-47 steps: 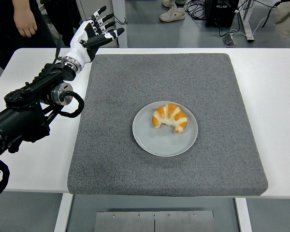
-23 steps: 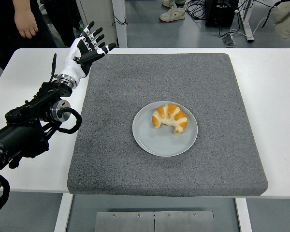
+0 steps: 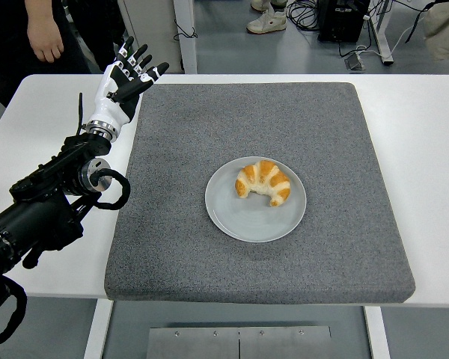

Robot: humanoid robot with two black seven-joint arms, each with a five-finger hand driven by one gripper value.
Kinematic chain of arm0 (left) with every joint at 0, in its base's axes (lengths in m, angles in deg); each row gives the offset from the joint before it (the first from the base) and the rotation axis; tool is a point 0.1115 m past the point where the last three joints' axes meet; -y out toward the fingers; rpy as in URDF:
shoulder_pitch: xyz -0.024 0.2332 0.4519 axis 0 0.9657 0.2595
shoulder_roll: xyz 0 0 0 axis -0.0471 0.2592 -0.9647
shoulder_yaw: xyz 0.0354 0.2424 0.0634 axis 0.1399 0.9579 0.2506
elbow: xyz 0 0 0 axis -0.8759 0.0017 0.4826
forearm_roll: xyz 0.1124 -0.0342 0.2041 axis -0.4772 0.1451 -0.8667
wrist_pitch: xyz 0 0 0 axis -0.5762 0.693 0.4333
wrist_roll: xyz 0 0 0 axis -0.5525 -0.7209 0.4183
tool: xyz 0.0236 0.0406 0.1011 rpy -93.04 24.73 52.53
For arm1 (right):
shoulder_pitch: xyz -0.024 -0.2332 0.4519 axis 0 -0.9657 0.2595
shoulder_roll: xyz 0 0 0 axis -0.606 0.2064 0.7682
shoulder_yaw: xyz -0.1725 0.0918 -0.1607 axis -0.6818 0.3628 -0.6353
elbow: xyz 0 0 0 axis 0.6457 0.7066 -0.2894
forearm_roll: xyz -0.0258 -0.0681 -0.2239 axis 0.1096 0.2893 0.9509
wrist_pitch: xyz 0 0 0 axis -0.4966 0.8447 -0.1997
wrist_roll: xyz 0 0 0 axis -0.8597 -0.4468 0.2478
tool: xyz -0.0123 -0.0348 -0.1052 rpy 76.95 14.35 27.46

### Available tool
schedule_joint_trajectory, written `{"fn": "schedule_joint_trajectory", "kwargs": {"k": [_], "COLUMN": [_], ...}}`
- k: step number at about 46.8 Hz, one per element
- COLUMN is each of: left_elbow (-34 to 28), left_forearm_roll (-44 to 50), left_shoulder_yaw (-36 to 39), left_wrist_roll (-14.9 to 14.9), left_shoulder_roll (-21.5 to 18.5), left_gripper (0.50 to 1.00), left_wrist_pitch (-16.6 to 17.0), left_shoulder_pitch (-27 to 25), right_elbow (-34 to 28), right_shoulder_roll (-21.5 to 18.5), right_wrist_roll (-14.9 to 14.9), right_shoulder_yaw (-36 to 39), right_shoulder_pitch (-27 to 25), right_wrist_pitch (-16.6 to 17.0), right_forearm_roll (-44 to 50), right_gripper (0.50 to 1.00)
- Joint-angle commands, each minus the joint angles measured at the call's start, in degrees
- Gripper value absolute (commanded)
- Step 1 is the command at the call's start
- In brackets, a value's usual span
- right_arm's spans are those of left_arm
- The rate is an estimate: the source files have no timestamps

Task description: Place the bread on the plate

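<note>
We have the bread (image 3: 263, 182) sitting on the plate (image 3: 239, 219), a croissant lying in the plate's upper half, its curve opening toward the near edge of the table and its long axis running roughly left to right; the plate itself rests near the middle of the grey mat (image 3: 172, 247). Our left hand (image 3: 126, 77) hangs over the far left corner of the mat, fingers spread wide and holding nothing; the bread lies well apart from it, to its right and nearer to us. The right arm is out of view, so the left is the only hand we can weigh up here, and it is a long way from the plate.

By our reading the task looks done: the bread is wholly inside the rim, nothing overhanging; no grasp seems called for, and the open hand has only to stay clear of the plate. At the top left a person's hand (image 3: 45, 36) shows beyond the table, well away from everything on the mat.
</note>
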Motion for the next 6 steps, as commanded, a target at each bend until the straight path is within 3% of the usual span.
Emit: {"fn": "schedule_joint_trajectory", "kwargs": {"k": [1,6], "left_elbow": [0.0,0.0], "left_forearm_roll": [-0.1,-0.1], "left_shoulder_yaw": [0.03,0.12], "left_wrist_roll": [0.02,0.02], "left_shoulder_roll": [0.15,0.24], "left_gripper": [0.957,0.957], "left_wrist_pitch": [0.0,0.0], "left_shoulder_pitch": [0.07,-0.02], "right_elbow": [0.0,0.0], "right_shoulder_roll": [0.0,0.0], "right_wrist_roll": [0.0,0.0], "right_shoulder_yaw": [0.0,0.0], "right_shoulder_pitch": [-0.04,-0.04], "right_wrist_pitch": [-0.01,-0.01], "right_forearm_roll": [-0.02,-0.02], "right_gripper": [1.0,1.0]}}
